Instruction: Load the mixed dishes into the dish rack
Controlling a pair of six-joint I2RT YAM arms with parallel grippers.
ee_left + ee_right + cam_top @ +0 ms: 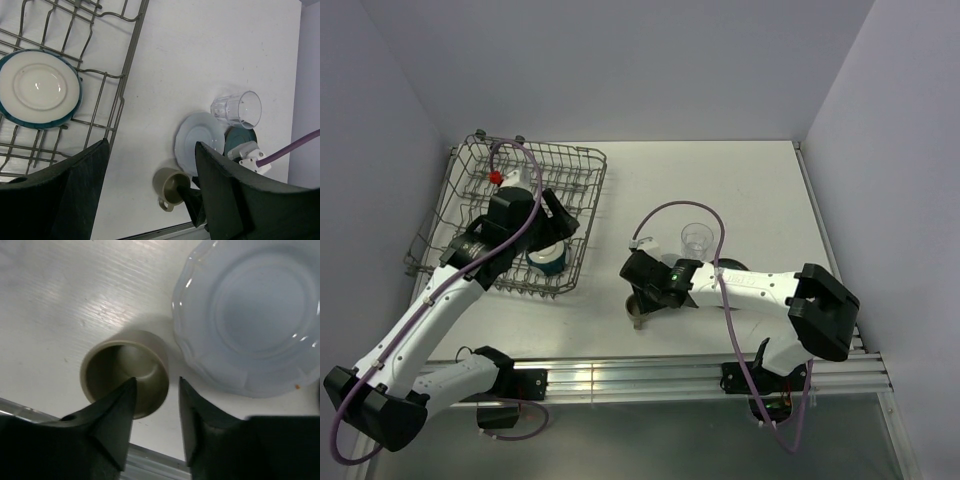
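The mug [120,365] is stood upright, mouth up, on the worktop [750,180], close to its near edge. It is straddled by the right claw [156,385]: one finger is dipped inside the mouth and the other is held outside the wall, on the side toward the blue plate [255,320]. The jaws are set narrow with a gap showing at the inner finger, so the wall is judged not yet pinched. In the left wrist view the handle is seen turned toward the near edge, away from the fingers.

The rack [132,55] lies to the left of the mug and farther back, and bare worktop is seen between them. A lift followed by a leftward carry is therefore called for. Little room is left on the plate side, where the outer finger is just beside the scalloped rim.

The left claw [151,144] is held wide and empty above the rack's near corner, beside the bowl [40,89] already lying in it, so that path may be crowded. The tumbler [697,238] and the teal plate [245,136] are left on the worktop.
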